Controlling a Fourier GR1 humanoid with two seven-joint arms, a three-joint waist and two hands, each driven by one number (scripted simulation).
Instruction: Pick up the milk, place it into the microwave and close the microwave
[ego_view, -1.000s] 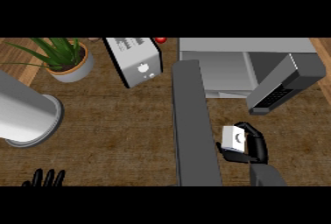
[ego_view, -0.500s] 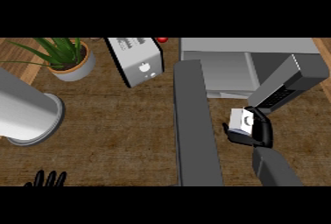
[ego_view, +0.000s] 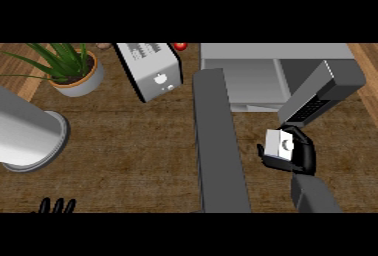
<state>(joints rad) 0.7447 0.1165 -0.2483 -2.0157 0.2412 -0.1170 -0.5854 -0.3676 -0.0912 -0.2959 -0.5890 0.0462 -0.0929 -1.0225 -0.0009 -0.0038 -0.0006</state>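
While the right hand (ego_view: 301, 156) is holding the milk (ego_view: 280, 145) in curled fingers beside the microwave (ego_view: 255, 82), it's probably risking clipping that microwave's edge going in.

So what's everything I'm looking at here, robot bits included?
milk carton: one, white, in the right hand, just in front of the microwave
microwave: one, grey, top right, open
microwave door: one, dark grey, swung out toward the robot, middle
toaster: one, silver with a black edge, top middle
red item: one, behind the toaster, too small to tell
potted plant: one, green leaves in a pale pot, top left
cylinder: one, grey, left edge
counter: one, brown wood
left hand: black, fingertips only, lower left edge, resting
right hand: black, curled round the milk carton
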